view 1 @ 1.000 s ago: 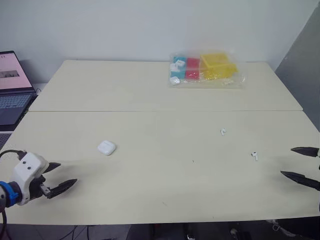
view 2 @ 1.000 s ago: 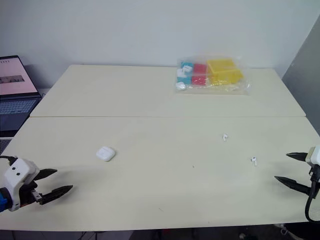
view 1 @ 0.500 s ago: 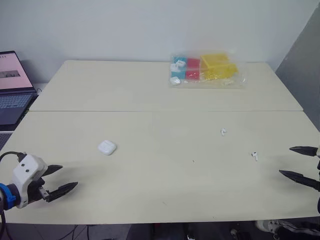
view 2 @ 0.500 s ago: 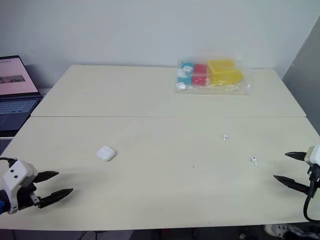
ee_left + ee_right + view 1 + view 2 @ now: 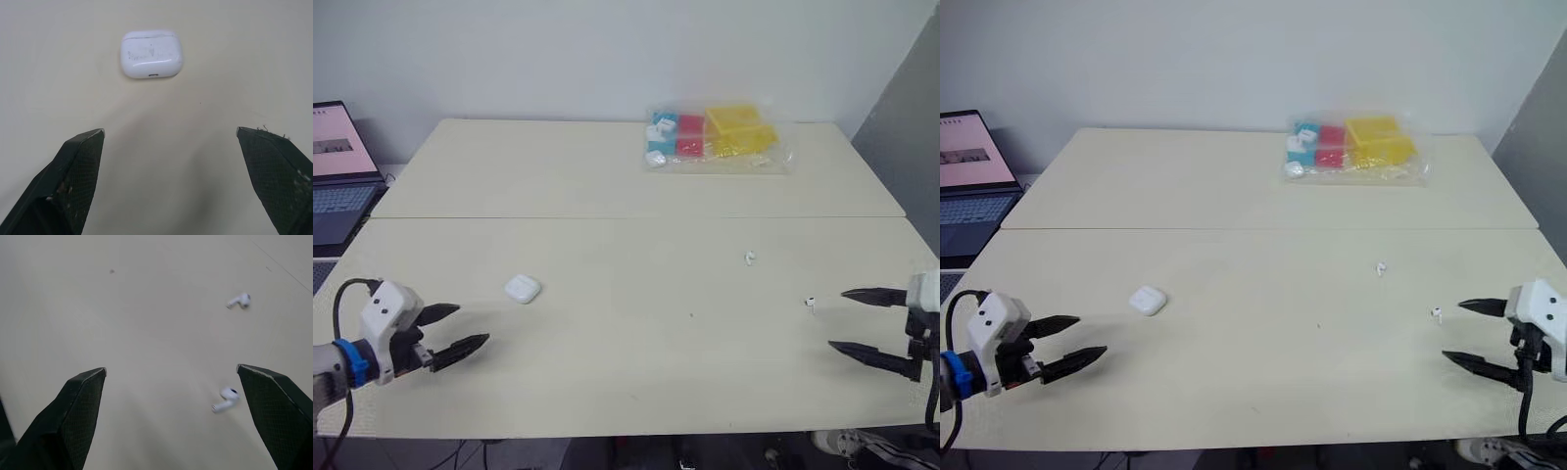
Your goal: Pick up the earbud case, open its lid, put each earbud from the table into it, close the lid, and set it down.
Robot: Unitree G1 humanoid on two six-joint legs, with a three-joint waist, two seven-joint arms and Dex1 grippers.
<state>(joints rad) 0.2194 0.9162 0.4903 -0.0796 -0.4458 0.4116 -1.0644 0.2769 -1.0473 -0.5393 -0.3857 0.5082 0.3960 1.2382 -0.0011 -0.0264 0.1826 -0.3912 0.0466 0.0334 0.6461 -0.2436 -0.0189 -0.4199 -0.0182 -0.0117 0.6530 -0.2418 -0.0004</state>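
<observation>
The white earbud case (image 5: 522, 289) lies shut on the cream table (image 5: 626, 362), left of centre; it also shows ahead of the fingers in the left wrist view (image 5: 151, 54). My left gripper (image 5: 461, 330) is open, a little to the left of the case and nearer the front edge, holding nothing. One white earbud (image 5: 750, 258) lies right of centre. A second earbud (image 5: 811, 303) lies further right, just beyond my right gripper (image 5: 837, 319), which is open and empty. Both earbuds (image 5: 238, 301) (image 5: 225, 399) show in the right wrist view.
A clear bag of coloured boxes (image 5: 715, 137) sits at the table's far side. An open laptop (image 5: 337, 171) stands off the table's left end. A seam (image 5: 636, 217) crosses the table between its two halves.
Both grippers have moved inward over the table: the left toward the case, the right toward the nearer earbud. The case and earbuds have not moved.
</observation>
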